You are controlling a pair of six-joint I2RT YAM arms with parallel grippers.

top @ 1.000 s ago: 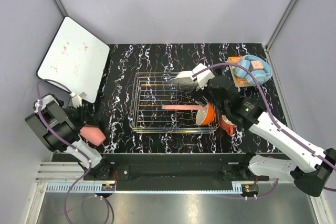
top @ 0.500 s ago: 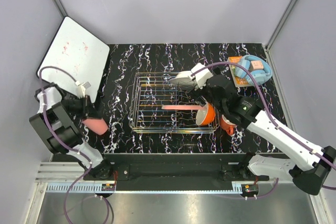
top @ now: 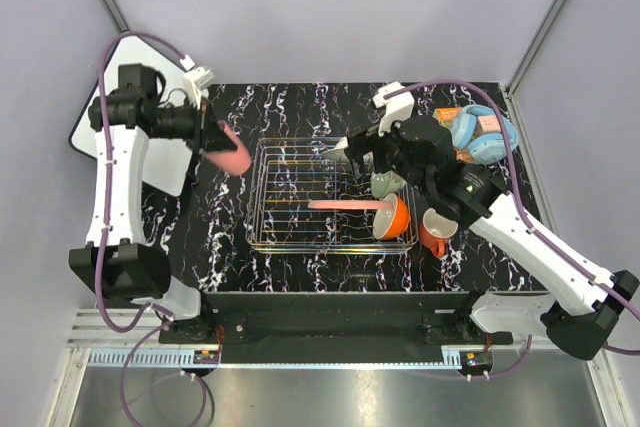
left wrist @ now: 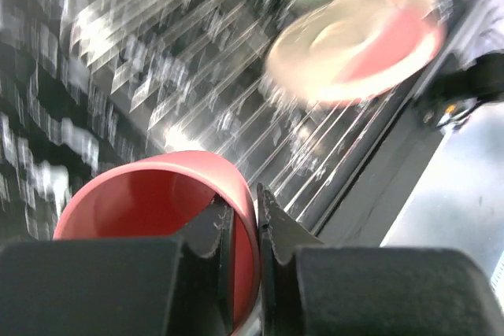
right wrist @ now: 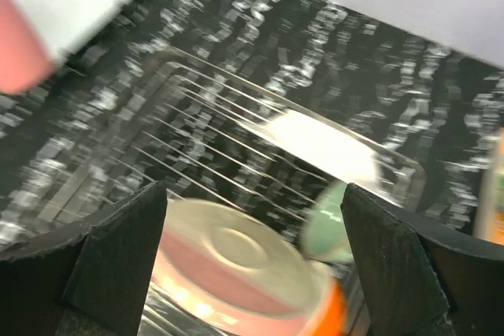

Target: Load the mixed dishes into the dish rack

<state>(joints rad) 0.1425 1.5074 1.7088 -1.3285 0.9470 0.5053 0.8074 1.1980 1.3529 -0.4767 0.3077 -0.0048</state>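
**Pink cup held up left of the rack**

Both wrist views were blurred. On the black bench [top: 300, 107], the silver wire rack [top: 290, 209] sat in the middle. From above, the pink plate [top: 340, 205] showed only as a thin strip. The orange bowl [top: 392, 218] filled the rack's right end, and the right arm half hid the green bowl [top: 385, 184]. The orange mug [top: 436, 231] stood just right of the rack. The left claw [left wrist: 244, 194] pinched the pink cup's [left wrist: 142, 210] wall, off the bench and left of the rack. The right claw [right wrist: 252, 190] gaped wide, empty.

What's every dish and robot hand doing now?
small pink cup: held by rim, in the air
left gripper: shut on cup
right gripper: open, empty
pink plate: on edge in dish rack
orange bowl: in rack
mint-green bowl: in rack
orange mug: outside rack, on table
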